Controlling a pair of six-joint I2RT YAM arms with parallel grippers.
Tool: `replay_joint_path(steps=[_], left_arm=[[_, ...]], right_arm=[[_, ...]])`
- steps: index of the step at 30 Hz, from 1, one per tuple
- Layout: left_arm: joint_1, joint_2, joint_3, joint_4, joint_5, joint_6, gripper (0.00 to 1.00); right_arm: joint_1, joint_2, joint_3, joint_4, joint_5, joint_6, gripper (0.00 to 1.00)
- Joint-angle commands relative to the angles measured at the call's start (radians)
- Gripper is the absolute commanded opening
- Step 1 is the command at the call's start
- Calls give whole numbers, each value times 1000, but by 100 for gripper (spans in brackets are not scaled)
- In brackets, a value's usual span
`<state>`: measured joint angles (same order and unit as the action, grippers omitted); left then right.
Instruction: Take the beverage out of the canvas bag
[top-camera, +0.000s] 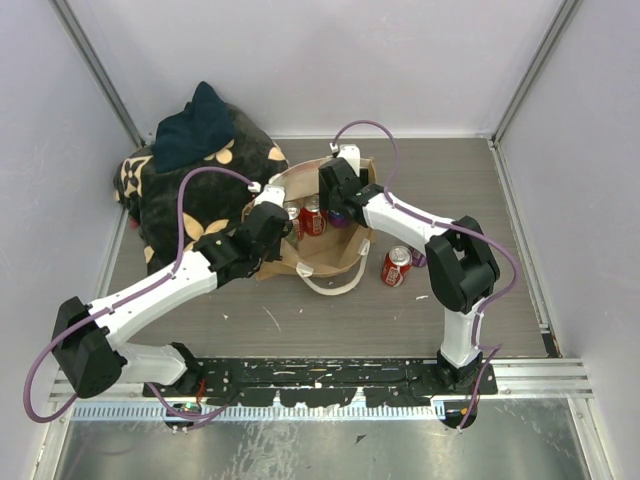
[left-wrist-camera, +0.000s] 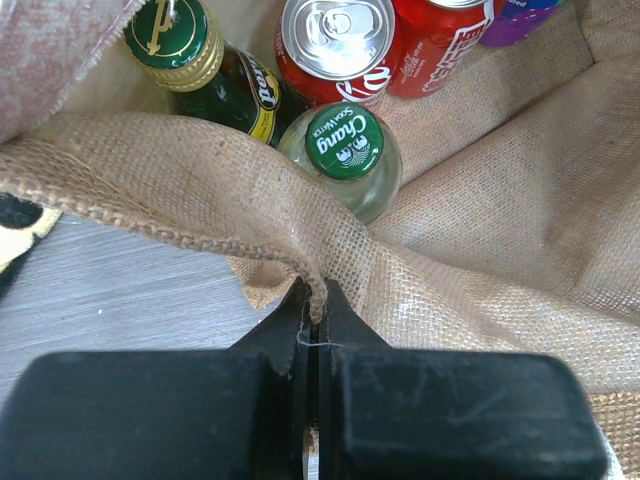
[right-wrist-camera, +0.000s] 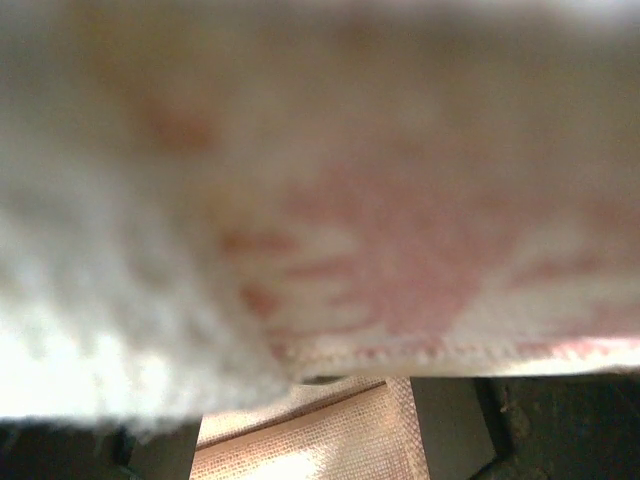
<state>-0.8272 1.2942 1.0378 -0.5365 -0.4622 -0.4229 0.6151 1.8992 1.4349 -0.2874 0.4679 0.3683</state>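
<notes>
The tan canvas bag (top-camera: 322, 262) stands open at mid-table. My left gripper (top-camera: 272, 226) is shut on its left rim; the left wrist view shows the jaws (left-wrist-camera: 315, 300) pinching the burlap edge (left-wrist-camera: 200, 215). Inside are a red can (left-wrist-camera: 335, 40), a second red can (left-wrist-camera: 440, 40), a clear bottle with a green Chang cap (left-wrist-camera: 345, 145), a dark bottle with a green-gold cap (left-wrist-camera: 180, 40) and a purple item (left-wrist-camera: 515, 15). My right gripper (top-camera: 335, 198) reaches into the bag from the right side. Its fingers (right-wrist-camera: 450, 425) stand apart, with blurred pinkish rim fabric (right-wrist-camera: 330, 200) over the tips.
A red can (top-camera: 397, 266) lies on the table right of the bag. A black cushion with beige flower prints (top-camera: 200, 200) with a dark blue cloth (top-camera: 195, 130) on it sits at the back left. The cream handle loop (top-camera: 335, 287) hangs toward me.
</notes>
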Motion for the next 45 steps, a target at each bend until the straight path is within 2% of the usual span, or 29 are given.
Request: replay_joint_path(steps=[1, 8, 10, 11, 13, 16, 17, 24, 35, 45], left_arm=[[-5, 32, -17, -44, 40, -3, 0], [-4, 32, -21, -44, 36, -5, 0], [-5, 31, -22, -44, 34, -7, 0], [-4, 30, -21, -45, 34, -7, 0], [-4, 30, -21, -46, 32, -6, 0], [-4, 30, -22, -45, 30, -5, 0], [-4, 30, -22, -45, 30, -5, 0], [-5, 31, -22, -39, 34, 0, 0], [-4, 35, -21, -21, 34, 4, 0], [-4, 59, -5, -6, 41, 13, 0]], right_arm=[[-51, 66, -19, -80, -16, 47, 75], [-58, 89, -27, -73, -12, 49, 76], [-58, 93, -28, -74, -12, 50, 73], [-58, 93, -28, -75, -13, 50, 68], [-58, 93, -34, -76, -14, 52, 51], [-58, 90, -43, -86, -8, 59, 10], [-58, 88, -45, -90, -3, 60, 1], [-53, -16, -100, -17, 24, -14, 0], [-24, -163, -25, 15, 29, -148, 0], [13, -280, 23, 4, -5, -180, 0]])
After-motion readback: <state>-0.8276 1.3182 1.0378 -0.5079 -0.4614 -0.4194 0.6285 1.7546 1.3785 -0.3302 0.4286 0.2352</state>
